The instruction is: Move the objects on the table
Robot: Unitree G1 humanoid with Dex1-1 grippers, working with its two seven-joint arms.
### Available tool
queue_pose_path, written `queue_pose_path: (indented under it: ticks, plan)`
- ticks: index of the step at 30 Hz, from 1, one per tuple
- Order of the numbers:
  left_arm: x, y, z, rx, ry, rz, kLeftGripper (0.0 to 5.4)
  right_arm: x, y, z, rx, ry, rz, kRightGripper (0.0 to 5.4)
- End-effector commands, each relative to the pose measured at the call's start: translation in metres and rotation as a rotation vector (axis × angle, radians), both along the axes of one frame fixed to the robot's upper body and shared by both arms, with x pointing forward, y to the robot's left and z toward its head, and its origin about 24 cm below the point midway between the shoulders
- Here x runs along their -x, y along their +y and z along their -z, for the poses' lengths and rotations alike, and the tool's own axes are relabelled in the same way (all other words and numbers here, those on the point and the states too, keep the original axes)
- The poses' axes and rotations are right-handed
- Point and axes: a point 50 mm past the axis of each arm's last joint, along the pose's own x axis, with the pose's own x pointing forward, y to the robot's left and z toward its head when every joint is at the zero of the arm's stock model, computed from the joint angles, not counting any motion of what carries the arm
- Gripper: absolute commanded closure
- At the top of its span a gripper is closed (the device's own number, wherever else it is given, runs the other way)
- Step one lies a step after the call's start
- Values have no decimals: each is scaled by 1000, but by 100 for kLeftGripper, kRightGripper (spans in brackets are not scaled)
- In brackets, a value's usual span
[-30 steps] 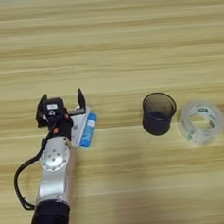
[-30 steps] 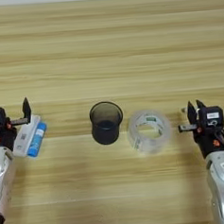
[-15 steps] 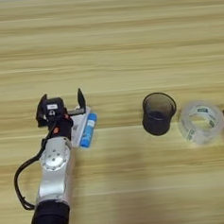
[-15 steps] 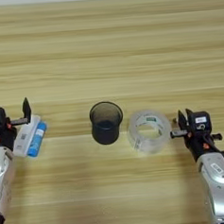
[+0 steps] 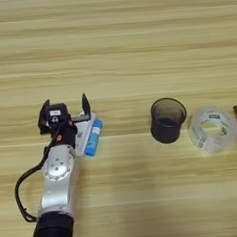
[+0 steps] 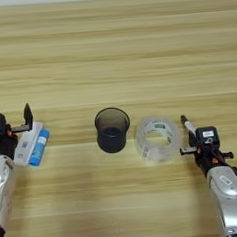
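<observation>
The tape (image 6: 157, 138) lies just left of the right gripper (image 6: 186, 135), its jaws shut; the left gripper (image 5: 65, 114), jaws apart, sits well off toward the tabletop's (image 5: 115, 45) left edge.

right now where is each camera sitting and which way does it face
Left eye view: on the head, looking down on the table; shows the left gripper open beside a blue-capped tube.
Right eye view: same head, reaching further right; shows the right gripper shut beside the tape ring.
Both share the dark cup, ring and tube.
</observation>
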Motion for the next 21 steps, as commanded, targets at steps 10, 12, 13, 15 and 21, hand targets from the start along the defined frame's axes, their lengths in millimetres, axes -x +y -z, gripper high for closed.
queue_pose_path:
  ticks: [10, 12, 13, 15, 21]
  plan:
    - [-3, 0, -3, -18, -11, 8, 0, 10, 0, 23, -44, 163, 13, 496]
    - [-4, 0, -3, -18, -11, 7, 0, 9, 1, 24, -48, 166, 8, 521]
    - [-4, 0, -2, -18, -11, 8, 0, 9, 2, 24, -54, 164, 5, 533]
    - [-4, 0, -2, -18, -11, 8, 0, 9, 2, 24, -58, 164, 1, 537]
    - [-4, 0, -2, -18, -11, 8, 0, 7, 4, 21, -66, 140, -1, 460]
